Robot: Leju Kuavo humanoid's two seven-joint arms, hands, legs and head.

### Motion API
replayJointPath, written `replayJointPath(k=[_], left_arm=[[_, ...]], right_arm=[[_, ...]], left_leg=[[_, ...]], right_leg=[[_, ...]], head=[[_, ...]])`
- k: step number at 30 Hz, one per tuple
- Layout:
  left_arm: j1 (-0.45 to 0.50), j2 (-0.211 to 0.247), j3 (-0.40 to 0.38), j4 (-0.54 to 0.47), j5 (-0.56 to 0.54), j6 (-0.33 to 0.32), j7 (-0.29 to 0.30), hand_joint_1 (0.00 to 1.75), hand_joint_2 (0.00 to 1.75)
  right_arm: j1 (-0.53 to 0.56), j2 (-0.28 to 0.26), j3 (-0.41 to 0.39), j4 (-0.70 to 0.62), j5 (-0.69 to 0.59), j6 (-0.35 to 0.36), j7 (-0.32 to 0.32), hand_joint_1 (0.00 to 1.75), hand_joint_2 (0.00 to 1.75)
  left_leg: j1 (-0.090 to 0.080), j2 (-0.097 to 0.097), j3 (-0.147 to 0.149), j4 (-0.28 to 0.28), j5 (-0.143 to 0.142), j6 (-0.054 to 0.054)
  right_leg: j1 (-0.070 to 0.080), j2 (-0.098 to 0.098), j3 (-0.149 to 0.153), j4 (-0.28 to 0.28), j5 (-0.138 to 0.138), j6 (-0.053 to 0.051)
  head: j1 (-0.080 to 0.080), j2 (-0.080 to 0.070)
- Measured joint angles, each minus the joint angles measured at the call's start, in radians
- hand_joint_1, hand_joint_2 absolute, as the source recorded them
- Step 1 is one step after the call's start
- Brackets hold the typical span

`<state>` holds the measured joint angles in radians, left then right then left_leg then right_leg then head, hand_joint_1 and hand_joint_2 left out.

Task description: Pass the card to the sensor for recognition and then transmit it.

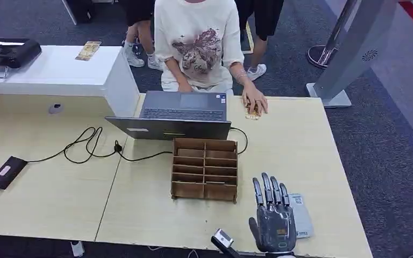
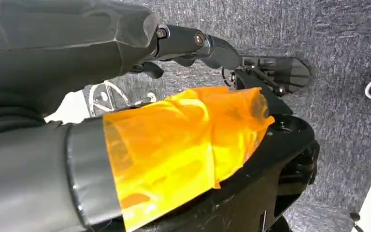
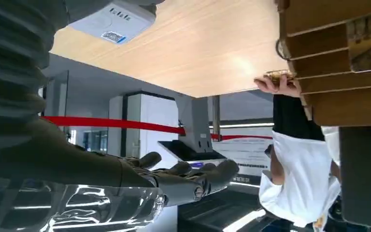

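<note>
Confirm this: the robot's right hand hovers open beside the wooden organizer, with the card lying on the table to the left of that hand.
Wrong on one point. In the right wrist view the card stands in the wooden organizer, not on the table to the left of the right robot hand. The hand is open, and the wooden organizer stands beside it.

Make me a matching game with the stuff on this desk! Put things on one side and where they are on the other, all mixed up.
Things:
1. laptop
2. wooden organizer
3. right hand
4. black box

Places:
A. at the table's near edge, beside a white sensor box
B. on the table's far left, with a cable plugged in
C. in front of the seated person
D. mid-table, just in front of the laptop

Pairs: 1-C, 2-D, 3-A, 4-B
</note>
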<state>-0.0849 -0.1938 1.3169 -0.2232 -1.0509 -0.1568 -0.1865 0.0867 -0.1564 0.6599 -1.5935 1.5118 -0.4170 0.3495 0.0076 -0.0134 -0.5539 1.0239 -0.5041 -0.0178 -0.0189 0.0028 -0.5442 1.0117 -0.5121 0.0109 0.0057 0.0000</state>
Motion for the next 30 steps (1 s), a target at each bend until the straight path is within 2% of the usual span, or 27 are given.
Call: replayJointPath(k=[7, 9, 10, 13, 15, 18, 21, 24, 30], left_arm=[[-0.004, 0.000, -0.002, 0.000, -0.017, -0.002, 0.012, 0.00, 0.00], [-0.004, 0.000, -0.003, 0.000, -0.021, -0.005, 0.016, 0.00, 0.00], [-0.004, 0.000, -0.003, 0.000, -0.023, -0.007, 0.016, 0.00, 0.00], [-0.004, 0.000, -0.006, 0.000, -0.028, -0.013, 0.016, 0.00, 0.00], [-0.004, 0.000, -0.010, 0.000, -0.032, -0.015, 0.016, 0.00, 0.00], [-0.005, 0.002, -0.014, 0.000, -0.037, -0.021, 0.016, 0.00, 0.00], [-0.005, 0.002, -0.019, 0.000, -0.037, -0.021, 0.016, 0.00, 0.00], [-0.005, 0.002, -0.019, 0.000, -0.037, -0.021, 0.018, 0.00, 0.00], [-0.005, 0.002, -0.019, 0.000, -0.037, -0.020, 0.018, 0.00, 0.00]], right_arm=[[-0.092, 0.042, 0.000, 0.077, -0.008, 0.053, -0.049, 0.00, 1.75], [-0.125, 0.053, 0.000, 0.099, -0.019, 0.063, -0.056, 0.14, 1.75], [-0.139, 0.059, -0.001, 0.106, -0.028, 0.067, -0.058, 0.30, 1.75], [-0.180, 0.073, -0.002, 0.135, -0.066, 0.092, -0.072, 0.35, 1.75], [-0.200, 0.082, -0.002, 0.156, -0.094, 0.103, -0.076, 0.47, 1.75], [-0.231, 0.097, -0.001, 0.188, -0.122, 0.115, -0.083, 0.42, 1.75], [-0.252, 0.106, 0.000, 0.210, -0.131, 0.121, -0.083, 0.51, 1.75], [-0.267, 0.113, 0.000, 0.225, -0.134, 0.124, -0.083, 0.49, 1.75], [-0.273, 0.119, 0.001, 0.240, -0.143, 0.125, -0.083, 0.37, 1.75]], left_leg=[[0.000, 0.001, 0.000, 0.000, 0.000, 0.000], [0.000, 0.001, 0.000, 0.000, 0.001, -0.001], [0.000, 0.001, 0.000, 0.000, 0.001, -0.001], [0.000, 0.001, 0.000, 0.000, 0.001, -0.001], [0.000, 0.001, 0.000, 0.000, 0.001, -0.001], [0.001, 0.001, 0.000, 0.000, 0.001, -0.001], [0.001, 0.000, 0.000, 0.000, 0.001, -0.001], [0.001, 0.001, 0.000, 0.000, 0.001, -0.001], [0.001, 0.000, 0.000, 0.000, 0.001, -0.001]], right_leg=[[0.000, 0.001, 0.000, 0.000, 0.000, -0.001], [0.000, 0.001, 0.000, 0.000, 0.001, -0.001], [0.000, 0.001, 0.000, 0.000, 0.001, -0.001], [0.000, 0.001, 0.000, 0.000, 0.001, -0.001], [0.000, 0.001, 0.000, 0.000, 0.001, -0.001], [0.000, 0.001, 0.000, 0.000, 0.001, -0.001], [0.001, 0.000, 0.000, 0.000, 0.001, -0.001], [0.001, 0.001, 0.000, 0.000, 0.001, -0.001], [0.001, 0.000, 0.000, 0.000, 0.001, -0.001]], head=[[0.001, 0.000], [0.000, 0.000], [0.000, 0.000], [0.001, 0.000], [0.001, 0.000], [0.000, 0.000], [0.000, 0.000], [0.000, 0.000], [0.000, 0.000]])
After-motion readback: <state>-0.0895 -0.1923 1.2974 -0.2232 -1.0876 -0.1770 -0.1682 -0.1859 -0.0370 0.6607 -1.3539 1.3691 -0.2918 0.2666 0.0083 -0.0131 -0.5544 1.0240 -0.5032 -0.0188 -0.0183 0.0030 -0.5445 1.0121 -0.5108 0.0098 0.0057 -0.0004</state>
